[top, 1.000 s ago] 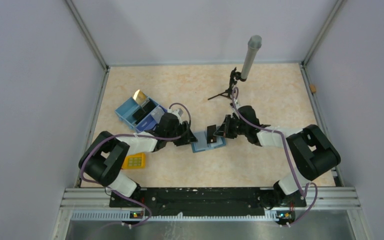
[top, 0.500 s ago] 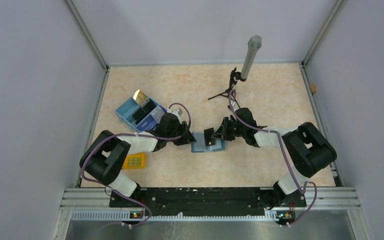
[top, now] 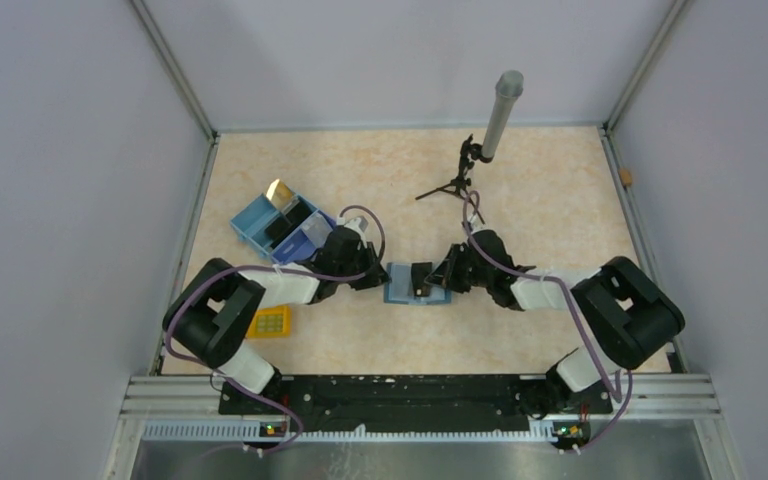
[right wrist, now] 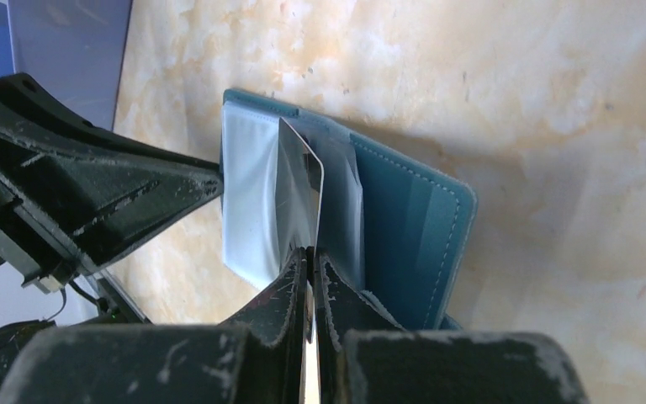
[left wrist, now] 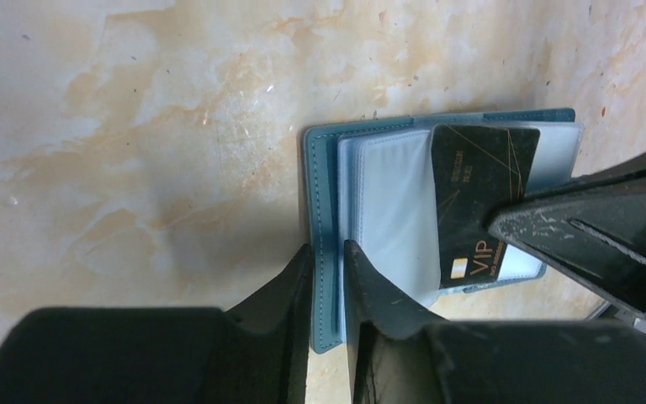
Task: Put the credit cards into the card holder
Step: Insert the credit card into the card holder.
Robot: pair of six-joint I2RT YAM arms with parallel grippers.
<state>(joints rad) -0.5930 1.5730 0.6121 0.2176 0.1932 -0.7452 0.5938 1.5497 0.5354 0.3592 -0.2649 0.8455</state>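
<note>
Insertion is underway: right end effector (right wrist: 309, 257) clamps a black card (left wrist: 479, 206) over the open card holder (left wrist: 328, 219), whose edge the left end effector (left wrist: 326, 261) pinches; other cards (top: 295, 215) wait in the tray beside it.

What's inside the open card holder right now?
The card holder shows clear sleeves, with a black card, pinched by the right gripper, partly over them. Cards already inside sleeves can't be made out.

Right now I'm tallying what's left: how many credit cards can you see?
3: a black card held over the open card holder; a gold card and another black card in the blue tray. More may be hidden.
</note>
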